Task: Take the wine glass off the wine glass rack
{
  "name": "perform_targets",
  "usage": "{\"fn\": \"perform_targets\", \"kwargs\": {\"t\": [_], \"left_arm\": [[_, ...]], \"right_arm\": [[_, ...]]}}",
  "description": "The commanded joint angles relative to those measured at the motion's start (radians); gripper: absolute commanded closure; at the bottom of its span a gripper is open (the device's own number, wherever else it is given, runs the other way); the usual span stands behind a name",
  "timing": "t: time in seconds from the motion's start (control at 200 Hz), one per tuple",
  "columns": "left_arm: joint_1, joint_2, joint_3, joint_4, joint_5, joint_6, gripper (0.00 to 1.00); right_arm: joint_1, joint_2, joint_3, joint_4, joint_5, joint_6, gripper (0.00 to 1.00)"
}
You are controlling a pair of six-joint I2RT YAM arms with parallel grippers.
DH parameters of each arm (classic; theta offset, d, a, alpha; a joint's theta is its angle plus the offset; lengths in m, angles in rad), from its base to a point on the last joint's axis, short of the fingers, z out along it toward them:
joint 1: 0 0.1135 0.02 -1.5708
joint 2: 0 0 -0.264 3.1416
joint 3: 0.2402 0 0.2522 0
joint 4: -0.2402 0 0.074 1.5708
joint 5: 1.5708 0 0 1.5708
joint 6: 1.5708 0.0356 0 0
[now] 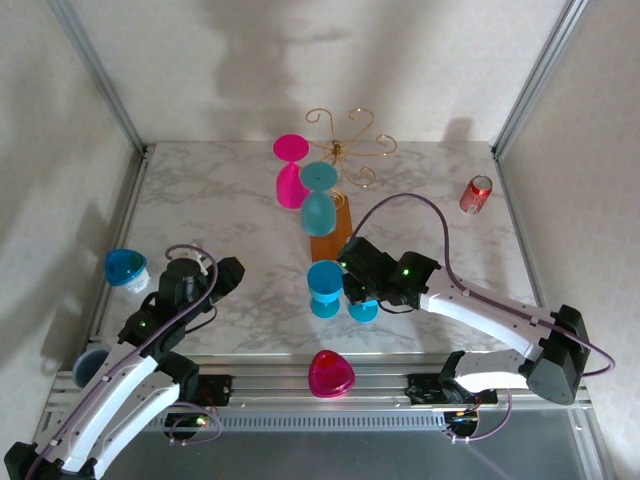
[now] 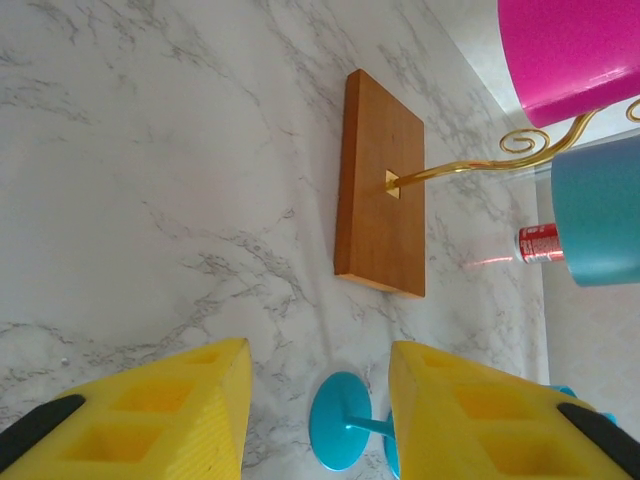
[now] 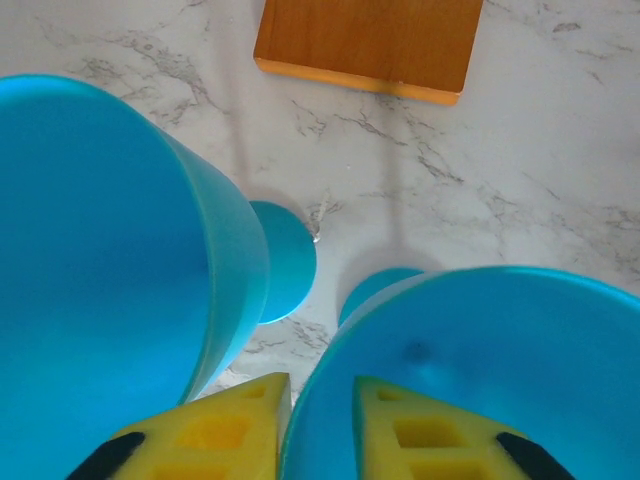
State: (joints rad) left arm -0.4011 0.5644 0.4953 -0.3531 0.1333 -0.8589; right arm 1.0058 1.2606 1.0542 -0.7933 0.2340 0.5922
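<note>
Right gripper [image 3: 320, 400] straddles opaque blue wine glass [image 3: 480, 360] rim, grip unclear; pulling away could topple it against left-hand blue glass [image 3: 100, 250].

Right wrist: two blue glasses close up, jaws at a rim.

Right gripper [image 3: 320, 392] sits low in frame, yellow fingers [image 3: 215, 430] slightly parted, either side of the near rim of the right blue glass [image 3: 480, 350]; can't tell if the pads touch it. Left blue glass [image 3: 100, 250] stands just beside it, bowls nearly meeting. A round blue foot [image 3: 290, 260] shows past the left bowl on the marble table [image 3: 540, 180]. Wooden base [image 3: 370, 40] lies flat at the top edge, apart from both glasses.
</note>
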Motion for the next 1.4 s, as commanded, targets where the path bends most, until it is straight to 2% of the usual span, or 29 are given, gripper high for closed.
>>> {"fn": "perform_targets", "kwargs": {"t": [0.0,0.315,0.961,1.186,1.286,1.397], "left_arm": [[0.010,-0.011,-0.010,-0.017,-0.018,0.020,0.60],[0.010,-0.012,-0.012,-0.011,-0.019,0.018,0.60],[0.010,-0.005,-0.006,0.003,-0.009,0.015,0.59],[0.010,0.033,0.026,0.025,0.024,0.031,0.57],[0.010,0.057,0.066,0.023,0.027,0.047,0.56],[0.010,0.090,0.111,0.020,0.034,0.069,0.56]], "right_arm": [[-0.006,-0.006,0.019,-0.004,0.001,0.011,0.73],[-0.006,-0.034,0.045,-0.021,-0.004,0.008,0.65],[-0.006,-0.145,0.158,-0.110,0.020,-0.016,0.62],[-0.006,-0.171,0.223,-0.099,0.015,-0.050,0.59],[-0.017,-0.164,0.259,-0.069,-0.025,-0.058,0.56],[-0.072,-0.156,0.297,-0.020,-0.139,-0.057,0.54]]}}
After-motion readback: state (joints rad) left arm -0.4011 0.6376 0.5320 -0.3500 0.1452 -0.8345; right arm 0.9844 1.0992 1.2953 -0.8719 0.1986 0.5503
